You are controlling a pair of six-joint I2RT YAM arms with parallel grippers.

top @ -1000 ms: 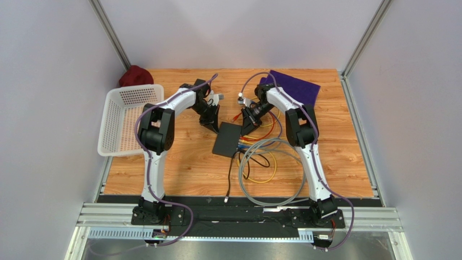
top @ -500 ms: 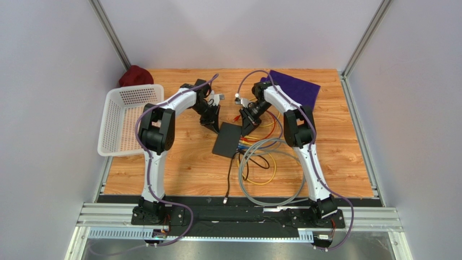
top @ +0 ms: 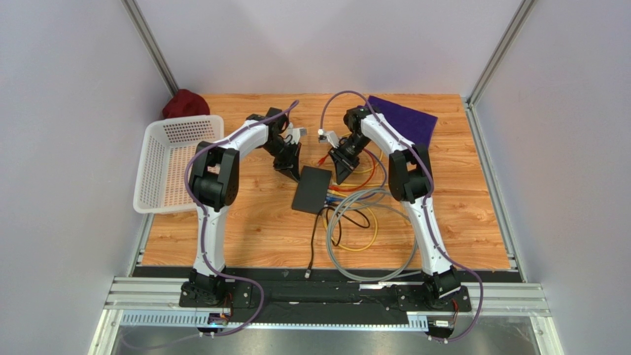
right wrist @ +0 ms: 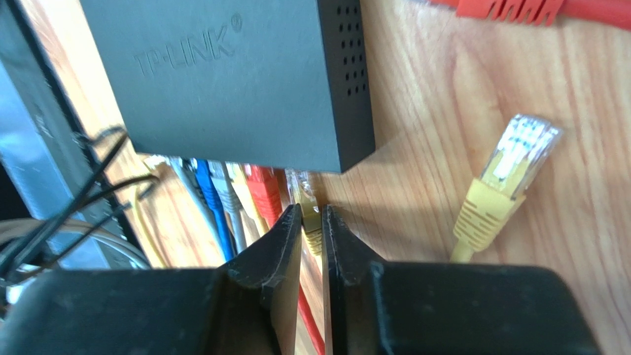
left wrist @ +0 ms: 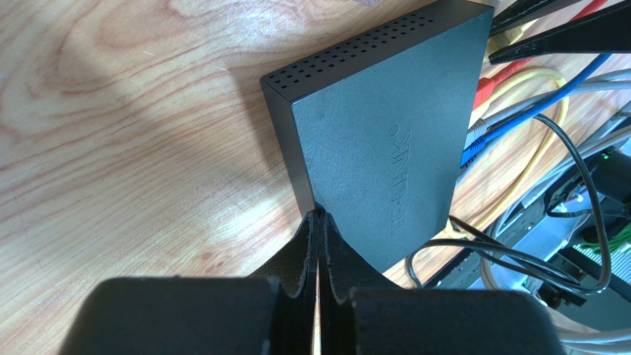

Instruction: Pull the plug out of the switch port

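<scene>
The black switch [top: 311, 190] lies flat mid-table and also shows in the left wrist view [left wrist: 378, 148] and the right wrist view [right wrist: 229, 74]. Red [right wrist: 263, 188], blue [right wrist: 207, 192] and grey plugs sit in a row at its port side. My right gripper [right wrist: 311, 209] is shut on a yellow plug [right wrist: 310, 225] at the end of that row; its clear tip is at the port face, and I cannot tell whether it is seated. In the top view the right gripper [top: 343, 174] is at the switch's right. My left gripper [left wrist: 318, 216] is shut and empty, its tips against the switch's left edge.
A loose yellow plug [right wrist: 507, 174] lies on the wood beside the switch, a red cable [right wrist: 518, 9] beyond it. Coiled grey, yellow and black cables [top: 366, 237] spread near the front. A white basket [top: 178, 163] stands left, a purple cloth [top: 404, 118] back right, a dark red cloth [top: 184, 103] back left.
The right arm's wrist and upper link have swung slightly left and back; its gripper stays at the switch's port side. The left arm and the switch have barely moved.
</scene>
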